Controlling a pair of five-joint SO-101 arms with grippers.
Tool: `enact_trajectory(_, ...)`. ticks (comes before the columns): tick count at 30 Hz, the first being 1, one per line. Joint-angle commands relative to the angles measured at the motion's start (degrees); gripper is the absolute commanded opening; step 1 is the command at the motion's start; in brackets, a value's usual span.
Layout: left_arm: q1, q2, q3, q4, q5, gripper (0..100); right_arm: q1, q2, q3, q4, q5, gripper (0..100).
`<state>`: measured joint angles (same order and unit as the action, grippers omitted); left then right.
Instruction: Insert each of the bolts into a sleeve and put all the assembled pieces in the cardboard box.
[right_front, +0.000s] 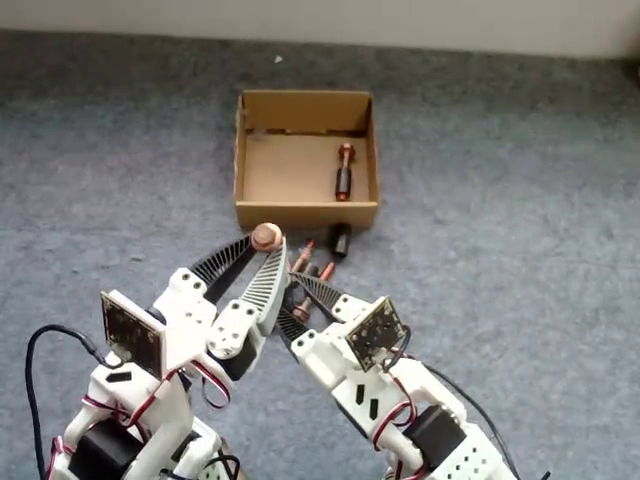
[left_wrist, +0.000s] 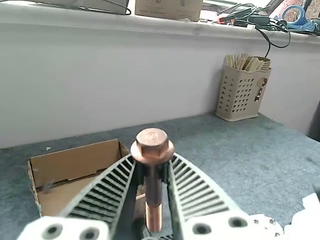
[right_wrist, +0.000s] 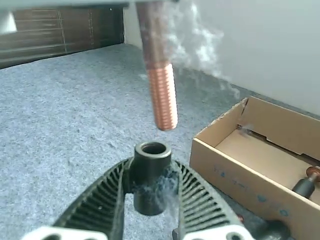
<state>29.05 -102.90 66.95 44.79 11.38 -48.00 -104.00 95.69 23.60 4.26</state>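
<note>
My left gripper (left_wrist: 151, 167) is shut on a copper bolt (left_wrist: 152, 150), held upright with its hex head up; from above the head (right_front: 265, 237) shows between the fingers. Just below it my right gripper (right_wrist: 151, 172) is shut on a dark sleeve (right_wrist: 151, 175) that stands with its hole facing up. The bolt's threaded end (right_wrist: 164, 100) hangs a short way above that hole, apart from it. The cardboard box (right_front: 250, 205) sits beyond both grippers and holds one assembled piece (right_front: 345, 172), which also lies in the box (right_wrist: 235, 160) along its right side.
On the grey carpet in front of the box lie a loose dark sleeve (right_front: 341, 240) and two loose copper bolts (right_front: 303, 252) (right_front: 326, 271), close to my right gripper (right_front: 298, 290). A slotted beige holder (left_wrist: 243, 88) stands by the far wall.
</note>
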Motion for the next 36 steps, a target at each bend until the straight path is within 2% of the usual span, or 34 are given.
enact_trajectory(1,0.57,0.13,-0.48,1.58,0.18,0,-0.13,-1.19,4.35,-1.71,0.18,0.5)
enact_trajectory(8,0.57,0.13,-0.22,4.4,0.09,0,1.36,-1.19,0.4,-1.71,0.18,0.5)
enact_trajectory(21,0.22,0.13,4.53,4.57,-2.81,1,1.63,-1.19,0.04,-1.71,0.18,0.5)
enact_trajectory(23,0.13,0.13,4.44,4.66,-2.81,4,1.71,-1.19,0.04,-1.71,0.18,0.5)
enact_trajectory(27,-0.22,0.04,2.95,8.7,-2.64,18,1.71,-1.19,0.13,-1.71,0.18,0.5)
enact_trajectory(32,-4.62,0.04,-1.89,13.27,-2.64,20,1.71,-1.19,0.22,-1.71,0.18,0.5)
enact_trajectory(36,-9.98,0.04,-8.75,20.13,-2.73,24,3.21,-1.19,0.48,-1.71,0.18,0.5)
